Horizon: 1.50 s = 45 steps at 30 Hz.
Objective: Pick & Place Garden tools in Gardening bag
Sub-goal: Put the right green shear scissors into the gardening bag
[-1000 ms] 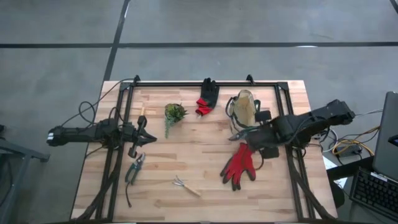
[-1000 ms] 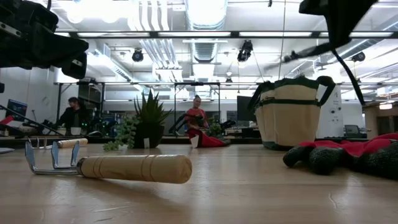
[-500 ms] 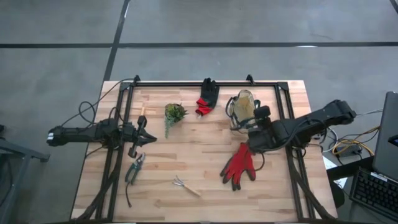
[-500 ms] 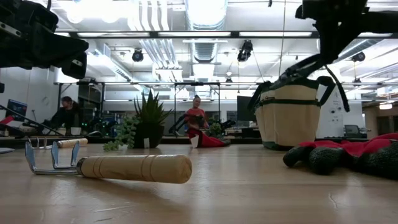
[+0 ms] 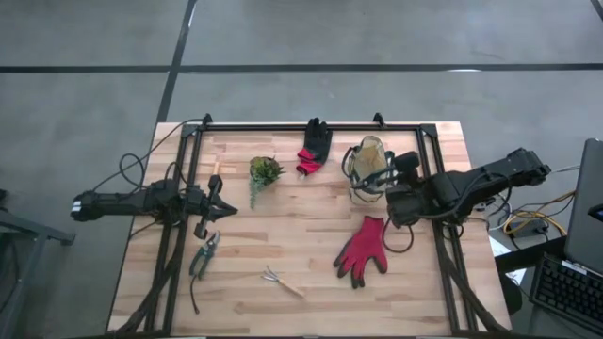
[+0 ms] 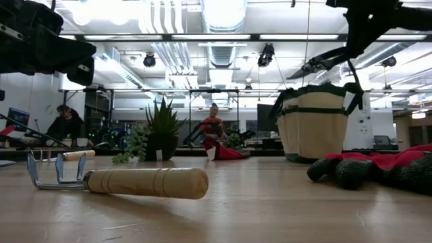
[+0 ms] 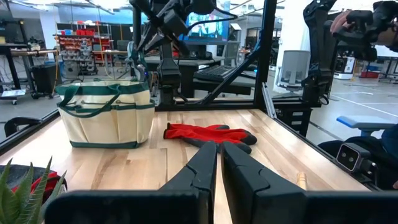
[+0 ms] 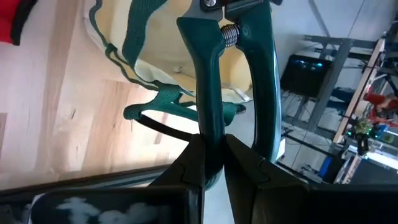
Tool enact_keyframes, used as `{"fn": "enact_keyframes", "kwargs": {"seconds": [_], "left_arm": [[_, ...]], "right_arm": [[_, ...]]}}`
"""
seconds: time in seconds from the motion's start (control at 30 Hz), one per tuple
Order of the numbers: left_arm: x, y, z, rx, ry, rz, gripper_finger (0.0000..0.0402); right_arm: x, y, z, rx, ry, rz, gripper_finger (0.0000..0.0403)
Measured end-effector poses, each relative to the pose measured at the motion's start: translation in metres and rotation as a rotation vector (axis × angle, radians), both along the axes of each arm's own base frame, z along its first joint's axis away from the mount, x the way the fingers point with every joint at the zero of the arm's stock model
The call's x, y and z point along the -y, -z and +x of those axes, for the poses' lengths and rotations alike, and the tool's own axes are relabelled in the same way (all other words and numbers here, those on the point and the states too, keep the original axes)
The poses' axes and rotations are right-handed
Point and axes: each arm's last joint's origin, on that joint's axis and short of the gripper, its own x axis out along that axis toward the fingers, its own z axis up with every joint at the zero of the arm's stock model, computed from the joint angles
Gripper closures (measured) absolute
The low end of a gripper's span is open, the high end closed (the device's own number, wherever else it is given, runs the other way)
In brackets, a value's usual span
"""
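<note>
The right tool (image 8: 211, 163) pinches one handle of the green-handled pruners (image 8: 233, 68) above the beige canvas bag (image 5: 372, 160), upper right of centre; the left tool (image 7: 219, 163) sits pressed together.

Gloves: two, one red glove (image 5: 362, 251), one black-and-red glove (image 5: 312, 147); pruners: two, dark-handled pruners (image 5: 203, 254), green-handled pruners (image 8: 229, 68); hand fork (image 5: 282, 282): one; gardening bag (image 5: 371, 164): one; plant (image 5: 264, 173): one

Two slim black jointed arms are showing matte casings, the left black two-finger gripper (image 5: 219, 199) tapering to a point, the right black two-finger gripper (image 5: 388, 182) blocky, both trailing looped black cables.
</note>
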Motion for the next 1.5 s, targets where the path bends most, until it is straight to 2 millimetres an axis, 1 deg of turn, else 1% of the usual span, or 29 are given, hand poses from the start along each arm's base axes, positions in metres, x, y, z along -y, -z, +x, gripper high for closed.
{"fn": "enact_keyframes", "kwargs": {"seconds": [0.1,0.17,0.4,0.53,0.63,0.73,0.83,1.0,1.1,1.2,1.27,1.37,1.5], "left_arm": [[0.000,0.000,0.000,0.000,0.000,0.000,0.0374],[0.000,0.000,0.000,0.000,0.000,0.000,0.0374],[0.000,0.000,0.000,0.000,0.000,0.000,0.0374],[0.000,0.000,0.000,0.000,0.000,0.000,0.0374],[0.000,0.000,0.000,0.000,0.000,0.000,0.0374],[0.000,0.000,0.000,0.000,0.000,0.000,0.0374],[0.000,0.000,0.000,0.000,0.000,0.000,0.0374],[0.000,0.000,0.000,0.000,0.000,0.000,0.0374],[0.000,0.000,0.000,0.000,0.000,0.000,0.0374],[0.000,0.000,0.000,0.000,0.000,0.000,0.0374],[0.000,0.000,0.000,0.000,0.000,0.000,0.0374],[0.000,0.000,0.000,0.000,0.000,0.000,0.0374],[0.000,0.000,0.000,0.000,0.000,0.000,0.0374]], "right_arm": [[0.000,0.001,-0.002,0.006,0.012,0.013,0.0374],[0.000,0.007,-0.003,-0.022,0.014,0.023,0.0374],[0.003,0.036,-0.010,-0.145,0.006,-0.021,0.0374],[0.004,0.048,-0.014,-0.196,0.000,-0.039,0.0374],[0.005,0.053,-0.016,-0.237,-0.025,-0.065,0.0374],[0.005,0.047,-0.013,-0.182,-0.019,-0.123,0.0374],[0.004,0.029,-0.007,-0.094,-0.015,-0.129,0.0374],[-0.008,0.003,0.004,-0.013,-0.038,-0.031,0.0374],[-0.020,-0.002,0.010,-0.006,-0.052,0.051,0.0374],[-0.034,0.006,0.014,-0.064,-0.089,0.099,0.0374],[-0.041,0.016,0.015,-0.117,-0.111,0.104,0.0374],[-0.041,0.032,0.014,-0.184,-0.099,0.081,0.0374],[-0.035,0.046,0.010,-0.200,-0.048,0.037,0.0374]]}}
